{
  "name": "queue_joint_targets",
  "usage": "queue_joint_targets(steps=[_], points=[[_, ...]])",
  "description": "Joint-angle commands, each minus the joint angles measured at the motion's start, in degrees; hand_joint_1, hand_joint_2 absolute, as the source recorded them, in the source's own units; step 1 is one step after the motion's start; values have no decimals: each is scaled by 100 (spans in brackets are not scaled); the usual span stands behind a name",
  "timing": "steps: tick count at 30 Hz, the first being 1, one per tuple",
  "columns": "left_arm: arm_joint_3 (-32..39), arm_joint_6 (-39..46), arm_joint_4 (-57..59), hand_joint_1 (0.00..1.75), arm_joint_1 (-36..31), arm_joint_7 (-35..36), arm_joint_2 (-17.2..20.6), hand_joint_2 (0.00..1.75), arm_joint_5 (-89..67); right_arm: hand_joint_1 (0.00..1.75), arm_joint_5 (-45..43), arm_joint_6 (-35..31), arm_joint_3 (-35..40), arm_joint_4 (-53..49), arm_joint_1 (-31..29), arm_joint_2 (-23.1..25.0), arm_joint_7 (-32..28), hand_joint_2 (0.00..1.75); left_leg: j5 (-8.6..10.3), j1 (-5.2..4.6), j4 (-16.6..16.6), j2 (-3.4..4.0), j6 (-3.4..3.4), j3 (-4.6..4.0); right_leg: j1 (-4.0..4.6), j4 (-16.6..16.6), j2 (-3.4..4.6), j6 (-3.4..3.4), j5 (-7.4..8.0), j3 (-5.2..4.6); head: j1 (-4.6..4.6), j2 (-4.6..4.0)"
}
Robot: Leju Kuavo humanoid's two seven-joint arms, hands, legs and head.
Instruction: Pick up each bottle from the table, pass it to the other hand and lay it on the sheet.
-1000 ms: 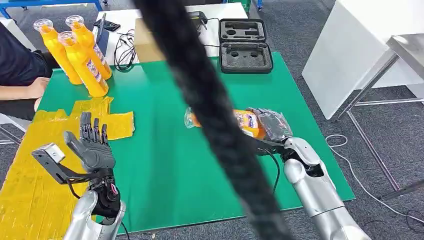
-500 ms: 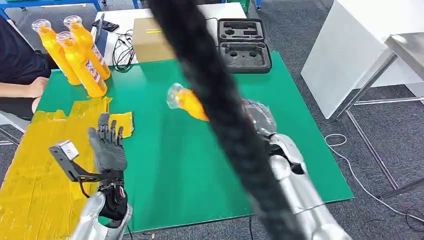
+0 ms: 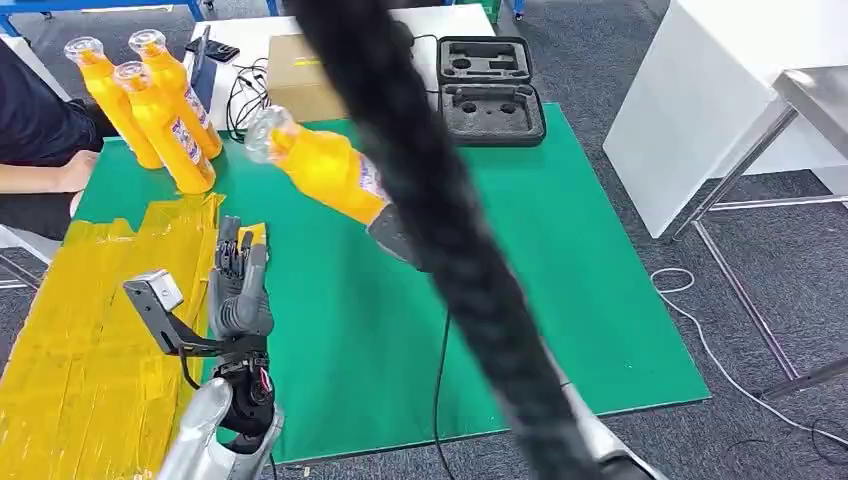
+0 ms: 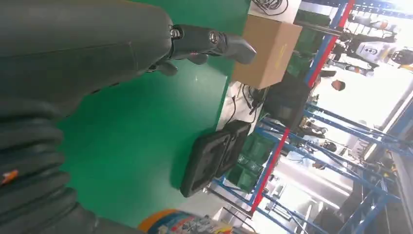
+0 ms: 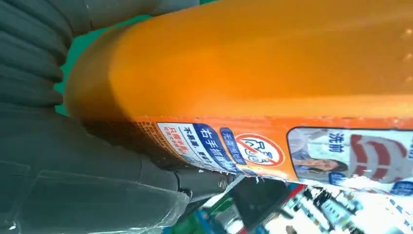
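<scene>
Right hand, mostly behind a dark cable in the head view, grips the orange bottle aloft over the green mat; left hand waits empty, fingers straight, beside the yellow sheet. Handover seems next: the bottle must reach that palm. Left wrist view: fingers apart. Right wrist view: the bottle's label shows Chinese print and a prohibition sign.
</scene>
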Motion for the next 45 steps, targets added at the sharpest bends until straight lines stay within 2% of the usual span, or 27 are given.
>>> queue_joint_targets(steps=[1,11,22,25,45], points=[[-103,-85,-186,0,-10,60,68,175,47,175,154,32,431,897,-514,203,186,175,-15,12,7,13,-25,22,12,2,0,-6,-9,23,0,0],[-239,-274,-326,0,-28,124,39,175,124,175,501,329,925,1516,-767,391,532,175,-21,16,8,16,-29,29,15,0,-1,-6,-13,32,-2,0],[-253,-354,-435,0,-116,145,32,175,205,175,591,468,1192,2211,-1096,583,569,175,-9,6,4,7,-17,10,6,1,-4,-3,-6,11,0,0],[-212,-373,-489,0,-141,161,28,175,238,175,474,445,1436,2214,-1124,583,680,175,-6,6,3,3,-16,6,6,0,-7,-3,-5,8,-2,0],[-212,-373,-489,0,-141,161,28,175,238,175,474,445,1436,2214,-1124,583,680,175,-18,16,10,-2,-28,24,16,2,-18,-6,-17,29,0,0]])
